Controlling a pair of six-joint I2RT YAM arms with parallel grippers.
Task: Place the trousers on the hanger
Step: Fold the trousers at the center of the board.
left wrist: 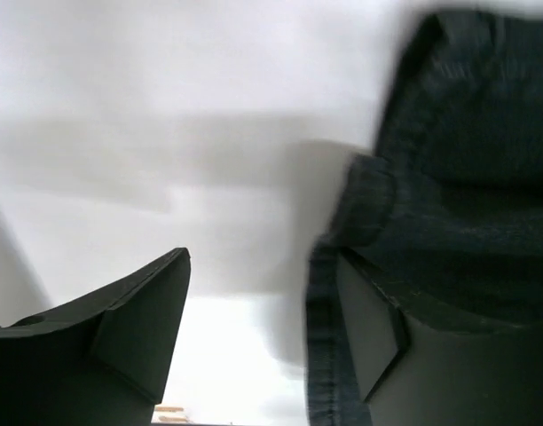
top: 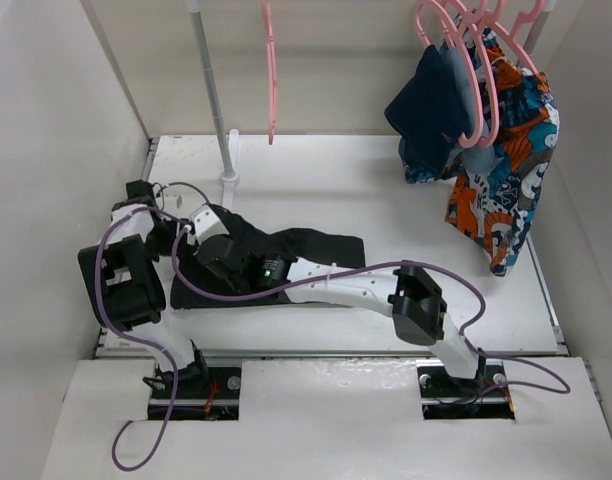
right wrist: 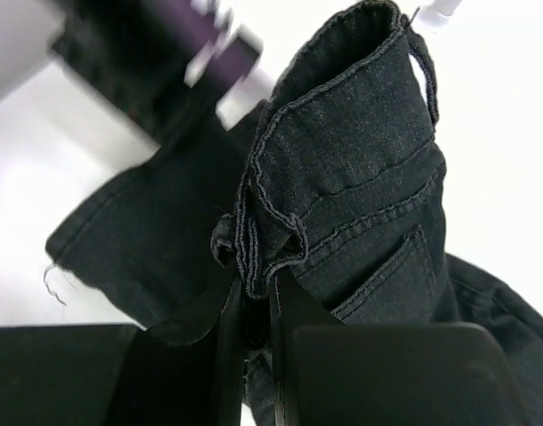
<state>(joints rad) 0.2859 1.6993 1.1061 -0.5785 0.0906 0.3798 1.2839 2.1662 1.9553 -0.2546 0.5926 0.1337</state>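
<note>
While the right gripper (right wrist: 254,306) has its jaws nearly together on a folded seam at the waistband of the plain black soft-fabric trousers (top: 306,245), the left gripper (left wrist: 254,328) stands well open beside the same cloth. One of its fingers (left wrist: 373,333) has a stitched edge behind it, the other is bare, and nothing is clamped between them. The trousers lie bunched on the white table (top: 386,180) at centre left of the top view, under both wrists. The thin pink plastic hanger with its hook top (top: 271,70) hangs alone at the upper middle, well apart from the garment.

To do this step well, I judge the left gripper should slide further onto the band edge, so that cloth sits between both pads before it closes. It should bite apart from the right pinch so the band can be spread. A bite on one layer only may slip.

Bare table lies toward the upper middle and right. The grey upright pole (top: 211,90) stands just left of the hanger, and the bunched pink hangers with navy and patterned clothes (top: 466,110) crowd the upper right, so a lift is best kept between them.
</note>
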